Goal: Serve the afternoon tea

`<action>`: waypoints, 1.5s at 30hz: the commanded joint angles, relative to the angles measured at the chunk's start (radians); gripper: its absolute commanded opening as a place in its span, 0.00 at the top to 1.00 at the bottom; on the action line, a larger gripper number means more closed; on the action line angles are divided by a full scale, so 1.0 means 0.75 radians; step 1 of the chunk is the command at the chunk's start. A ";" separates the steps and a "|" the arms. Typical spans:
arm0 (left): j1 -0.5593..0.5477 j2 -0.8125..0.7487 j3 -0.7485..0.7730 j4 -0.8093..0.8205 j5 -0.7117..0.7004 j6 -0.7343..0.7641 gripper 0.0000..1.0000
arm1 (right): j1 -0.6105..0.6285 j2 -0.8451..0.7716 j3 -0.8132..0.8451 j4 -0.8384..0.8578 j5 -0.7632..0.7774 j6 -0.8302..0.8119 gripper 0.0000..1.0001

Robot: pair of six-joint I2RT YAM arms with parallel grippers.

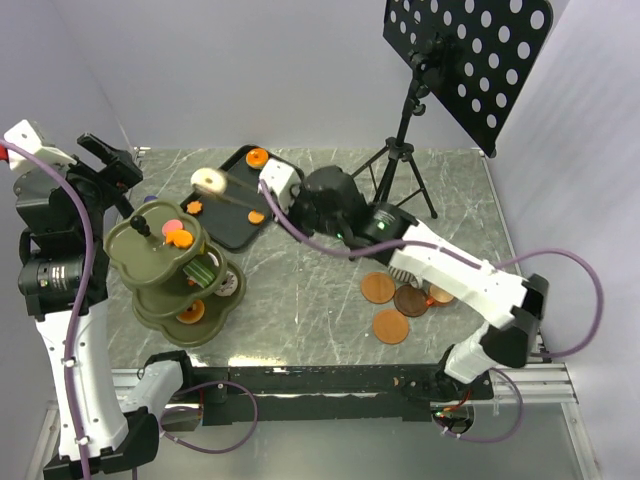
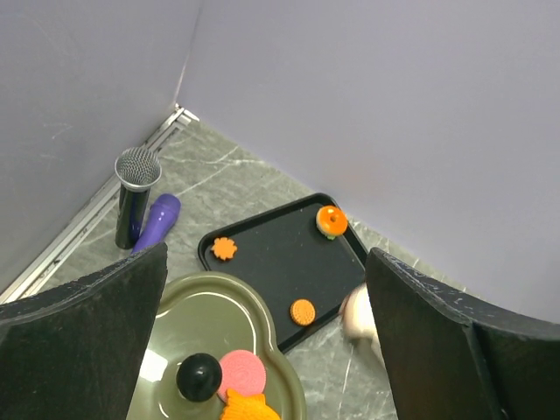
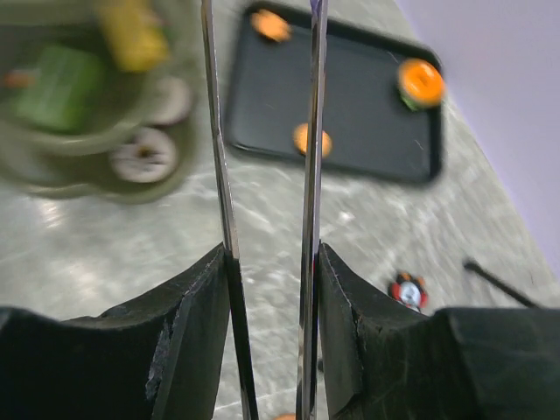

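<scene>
White donut (image 1: 210,181) in tongs (image 1: 245,192) (right arm (image 1: 470,280) stretched far left, jaws clamped)

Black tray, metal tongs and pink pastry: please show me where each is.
black tray (image 2: 271,258): left wrist view, its bare floor.
metal tongs (image 3: 313,131): right wrist view, two thin blades.
pink pastry (image 2: 242,374): left wrist view, its top face.

White-and-black arms (image 1: 70,380) trail looping purple cables (image 1: 563,253).

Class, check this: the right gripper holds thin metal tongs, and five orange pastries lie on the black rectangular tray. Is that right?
Three orange pastries, not five, lie on the black rectangular tray, as the left wrist view shows. The right gripper does hold the thin metal tongs.
</scene>
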 commanded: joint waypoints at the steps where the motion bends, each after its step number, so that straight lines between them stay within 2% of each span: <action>1: 0.007 -0.009 0.057 0.069 -0.031 -0.010 0.00 | 0.083 -0.182 -0.048 0.130 -0.109 -0.102 0.76; 10: 0.007 -0.011 0.071 0.033 -0.002 -0.021 0.00 | 0.182 -0.258 -0.164 0.159 -0.148 -0.120 0.76; 16: 0.007 -0.025 0.063 0.012 0.000 -0.039 0.00 | 0.180 -0.372 -0.375 0.039 0.046 -0.024 0.77; 24: 0.007 -0.004 0.069 -0.014 0.038 -0.064 0.00 | 0.180 -0.442 -0.723 0.085 0.095 0.052 0.78; 29: 0.007 0.004 0.083 -0.037 0.049 -0.055 0.00 | 0.184 -0.391 -0.772 0.163 0.024 0.054 0.78; 39: 0.007 0.010 0.110 -0.055 0.047 -0.019 0.00 | 0.233 -0.021 -0.613 0.257 -0.095 -0.128 0.81; 45: 0.007 0.006 0.091 -0.055 0.047 -0.012 0.00 | 0.290 0.024 -0.576 0.276 -0.075 -0.196 0.81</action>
